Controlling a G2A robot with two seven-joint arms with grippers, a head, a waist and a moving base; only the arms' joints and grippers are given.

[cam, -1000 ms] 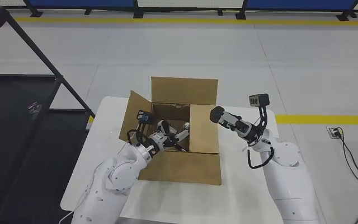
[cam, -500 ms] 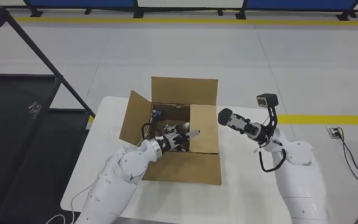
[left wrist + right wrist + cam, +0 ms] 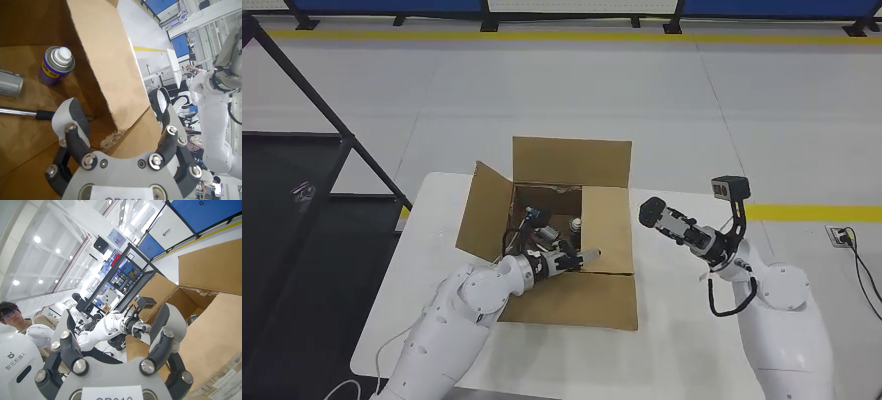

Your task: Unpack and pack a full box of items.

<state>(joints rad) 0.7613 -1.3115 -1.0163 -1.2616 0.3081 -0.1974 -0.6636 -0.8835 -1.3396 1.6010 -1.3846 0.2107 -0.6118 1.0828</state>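
Observation:
An open cardboard box (image 3: pixel 572 160) stands on the white table (image 3: pixel 682 340). My left gripper (image 3: pixel 580 258) is low inside it near the right wall, open; in the left wrist view (image 3: pixel 121 109) the cardboard wall (image 3: pixel 105 47) runs between its fingers. On the box floor stand a blue spray can (image 3: pixel 56 66) with a white cap, a silver can (image 3: pixel 9 85) on its side, and a metal rod with a black handle (image 3: pixel 28 113). My right gripper (image 3: pixel 650 211) hangs open and empty in the air to the right of the box (image 3: pixel 208 332).
The box's flaps stand open at the back and left, with one folded out at the front (image 3: pixel 572 300). Bare table surface lies right of the box. A black metal rack (image 3: pixel 332 130) stands off the table's left side.
My left gripper has gone deeper into the box, toward its right wall and front. My right gripper has drawn back to the right, away from the box.

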